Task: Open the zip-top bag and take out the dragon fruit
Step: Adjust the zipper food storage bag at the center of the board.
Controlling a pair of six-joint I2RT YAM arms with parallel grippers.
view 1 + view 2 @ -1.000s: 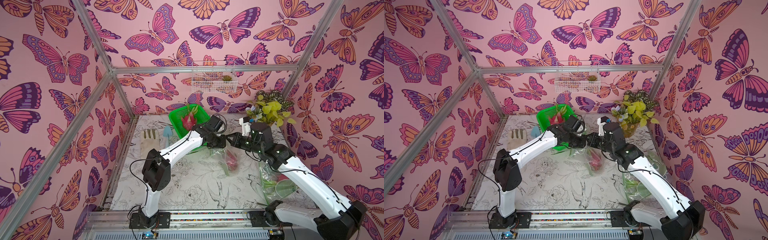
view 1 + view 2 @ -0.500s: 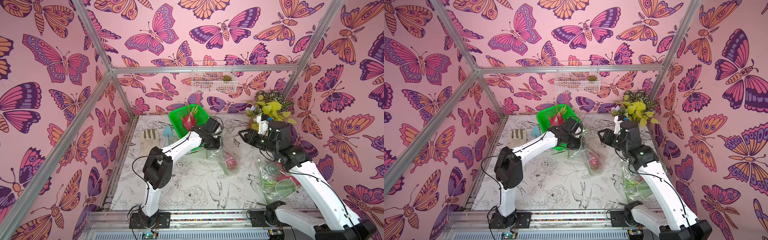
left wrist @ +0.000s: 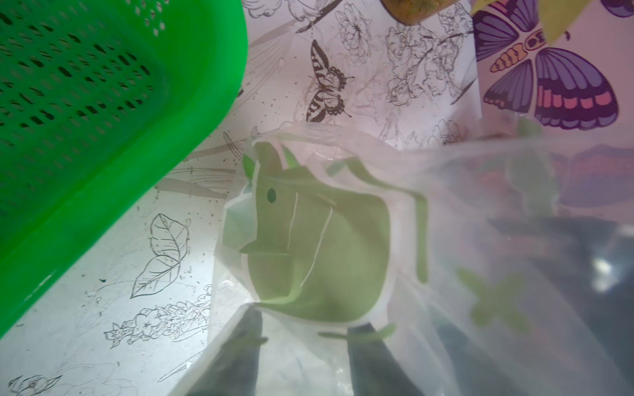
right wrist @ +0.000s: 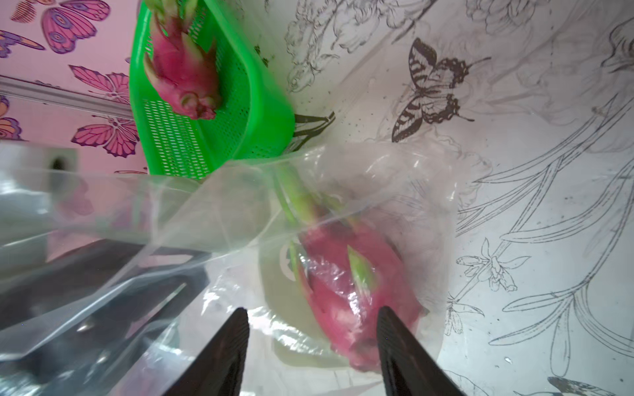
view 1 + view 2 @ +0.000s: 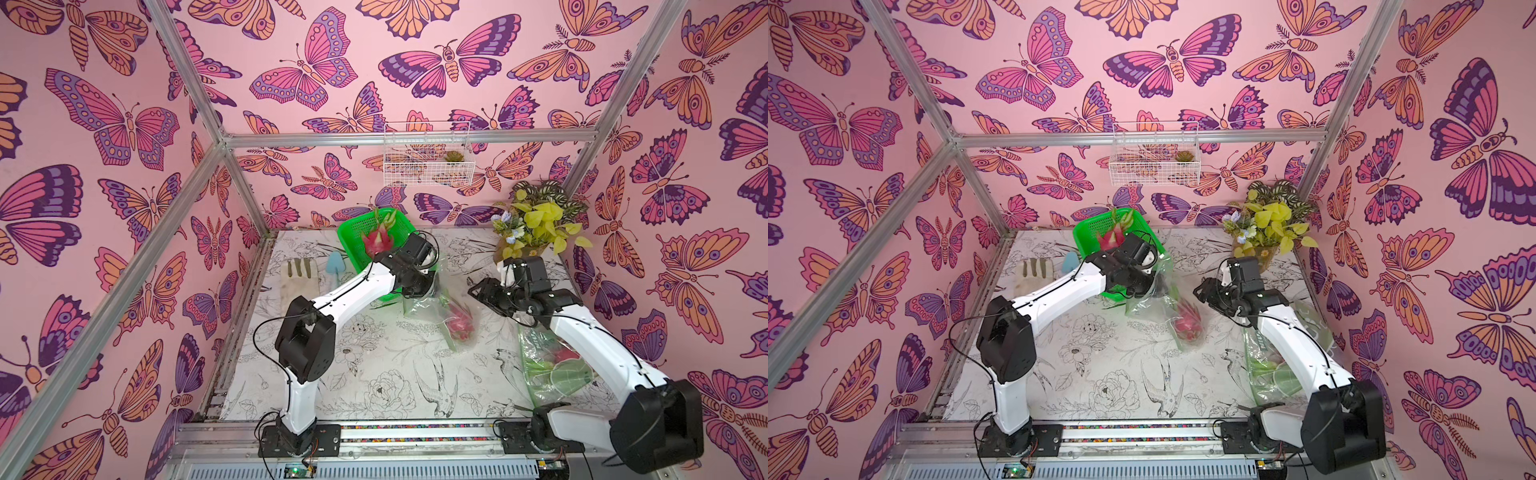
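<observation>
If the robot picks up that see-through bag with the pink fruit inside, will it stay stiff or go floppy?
Probably floppy: the bag is thin, wrinkled plastic that folds and sags. The end holding the dragon fruit would likely droop, since the fruit sits there as one lump. The shiny plastic may be slippery too.

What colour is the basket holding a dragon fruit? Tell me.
The basket is bright green; the right wrist view shows it best.
</observation>
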